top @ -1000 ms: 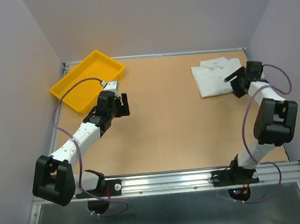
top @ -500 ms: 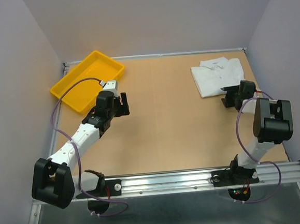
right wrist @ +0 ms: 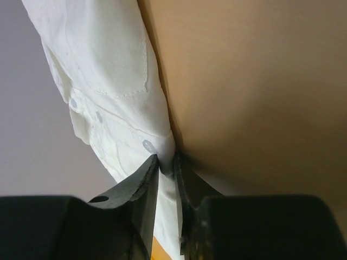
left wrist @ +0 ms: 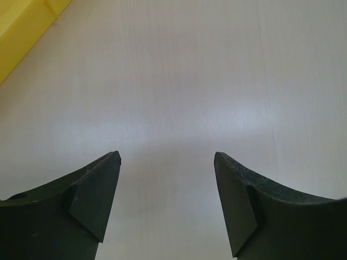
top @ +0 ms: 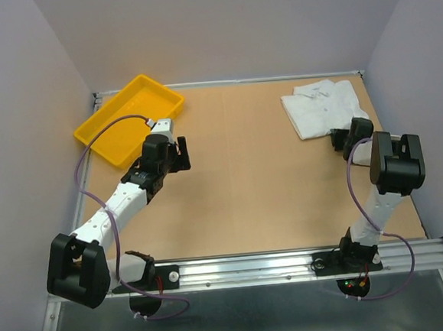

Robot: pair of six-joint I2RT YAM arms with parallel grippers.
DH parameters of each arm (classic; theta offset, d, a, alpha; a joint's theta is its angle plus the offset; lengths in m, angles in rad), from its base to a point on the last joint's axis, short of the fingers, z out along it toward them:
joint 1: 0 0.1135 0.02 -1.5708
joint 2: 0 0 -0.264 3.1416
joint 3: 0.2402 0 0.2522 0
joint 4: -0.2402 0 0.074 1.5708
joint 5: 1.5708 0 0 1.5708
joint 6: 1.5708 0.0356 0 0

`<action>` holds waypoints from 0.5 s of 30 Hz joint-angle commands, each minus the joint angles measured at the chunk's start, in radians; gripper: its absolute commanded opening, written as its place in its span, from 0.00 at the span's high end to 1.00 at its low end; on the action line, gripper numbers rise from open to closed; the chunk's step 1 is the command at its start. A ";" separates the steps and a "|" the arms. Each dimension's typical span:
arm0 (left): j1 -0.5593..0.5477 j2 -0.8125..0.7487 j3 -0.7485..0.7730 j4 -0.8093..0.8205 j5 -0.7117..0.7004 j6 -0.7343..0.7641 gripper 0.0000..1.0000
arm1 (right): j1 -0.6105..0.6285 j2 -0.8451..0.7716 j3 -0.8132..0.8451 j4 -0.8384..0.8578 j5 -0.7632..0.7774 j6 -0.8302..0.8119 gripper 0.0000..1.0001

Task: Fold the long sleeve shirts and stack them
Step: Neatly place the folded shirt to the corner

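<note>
A folded white long sleeve shirt (top: pixel 321 110) lies at the far right of the table, collar toward the back wall. My right gripper (top: pixel 340 137) is at the shirt's near edge. In the right wrist view the shirt (right wrist: pixel 103 70) shows buttons and a seam, and the right gripper (right wrist: pixel 167 160) is shut on a pinch of its fabric at the table surface. My left gripper (top: pixel 181 155) hovers left of centre over bare table. In the left wrist view the left gripper (left wrist: pixel 167 157) stands open with nothing between its fingers.
A yellow plastic tray (top: pixel 129 117) sits at the far left corner, and its edge (left wrist: pixel 21 27) shows at the top left of the left wrist view. The purple side wall stands close to the right arm.
The right gripper came down to the shirt's near edge and closed on the fabric. The left arm stayed where it was, still open.
</note>
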 commanded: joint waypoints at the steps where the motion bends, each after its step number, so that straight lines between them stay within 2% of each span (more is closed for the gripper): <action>1: 0.006 -0.004 0.012 0.025 -0.029 0.008 0.19 | 0.000 0.097 0.099 0.010 0.074 0.042 0.78; 12: 0.012 0.027 0.012 0.023 -0.041 0.014 0.19 | 0.012 0.255 0.229 0.128 0.083 0.206 0.98; 15: 0.013 0.033 0.008 0.023 -0.043 0.014 0.19 | 0.023 0.289 0.257 0.148 0.117 0.270 0.99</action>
